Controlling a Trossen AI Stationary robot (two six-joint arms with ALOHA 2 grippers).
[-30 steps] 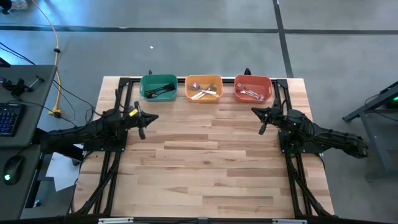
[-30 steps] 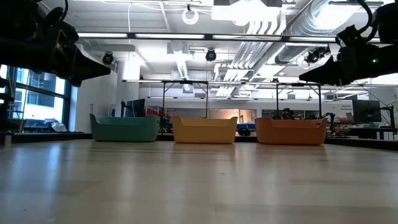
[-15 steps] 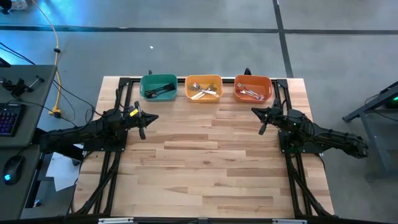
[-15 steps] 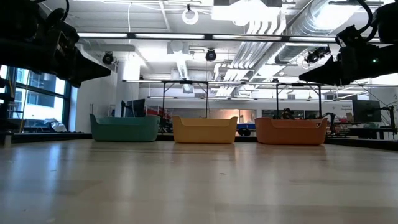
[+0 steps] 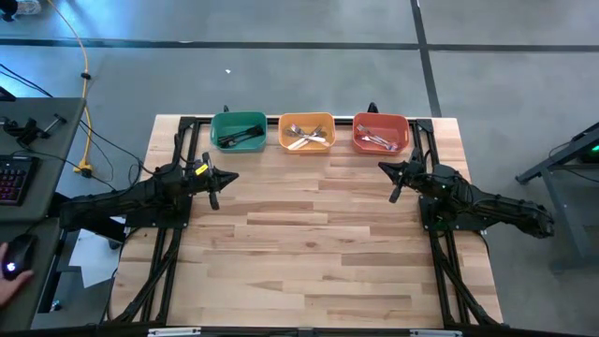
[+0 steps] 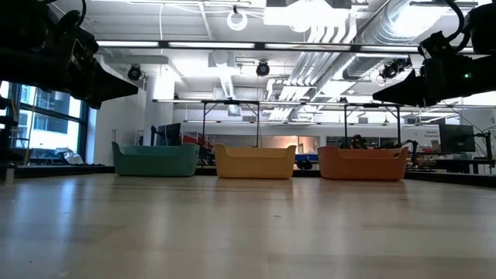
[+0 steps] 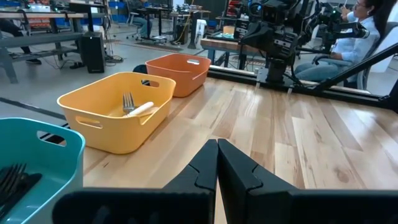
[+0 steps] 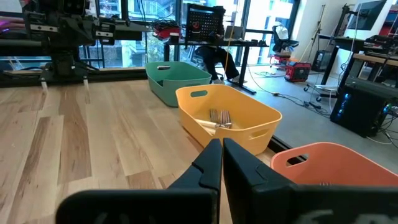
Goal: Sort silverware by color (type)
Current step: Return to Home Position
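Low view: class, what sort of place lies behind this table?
Probably a robotics lab or open workshop: exposed ceiling ducts overhead, a bare grey floor, and a monitor and office chair beyond the table.

Grey concrete floor [image 5: 309, 75], bright windows [image 8: 261, 18], exposed ceiling ducts [image 6: 349, 27], a side desk [image 5: 51, 159].

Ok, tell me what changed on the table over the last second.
Nothing visibly changed on it. The left gripper and right gripper hang shut at either side, and the silverware lies in the green bin, orange bin and red bin.
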